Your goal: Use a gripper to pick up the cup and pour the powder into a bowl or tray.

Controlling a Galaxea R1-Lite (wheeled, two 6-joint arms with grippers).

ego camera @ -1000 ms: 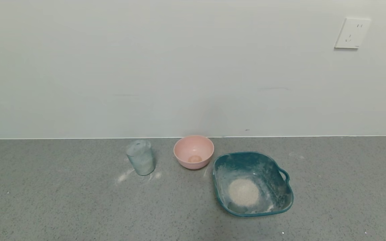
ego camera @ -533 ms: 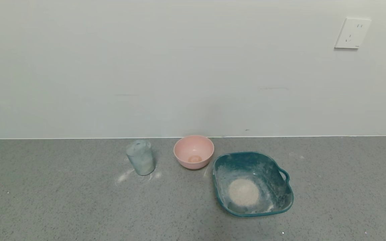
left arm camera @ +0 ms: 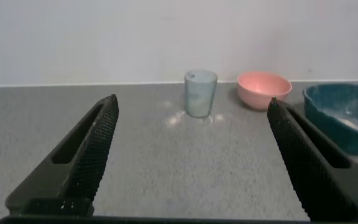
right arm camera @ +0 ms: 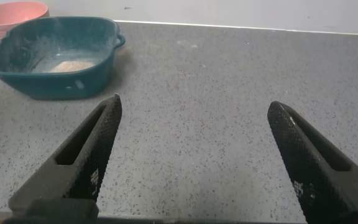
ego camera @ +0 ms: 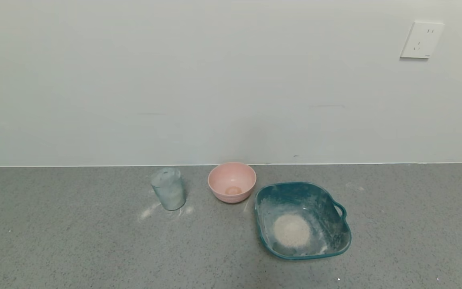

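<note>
The cup (ego camera: 168, 194), a clear bluish tumbler dusted white, stands upright on the grey counter near the wall; it also shows in the left wrist view (left arm camera: 201, 93). The teal tray (ego camera: 337, 237) sits to its right with a round pile of powder (ego camera: 292, 230) inside; the right wrist view shows the tray (right arm camera: 98, 68) and the powder (right arm camera: 70, 65). My left gripper (left arm camera: 191, 109) is open and empty, well short of the cup and facing it. My right gripper (right arm camera: 194, 106) is open and empty over bare counter beside the tray. Neither gripper shows in the head view.
A pink bowl (ego camera: 232, 182) stands between cup and tray, with a small beige lump at its bottom. White powder smears (ego camera: 150, 210) lie on the counter around the cup's base. A wall with a socket (ego camera: 421, 40) rises right behind the objects.
</note>
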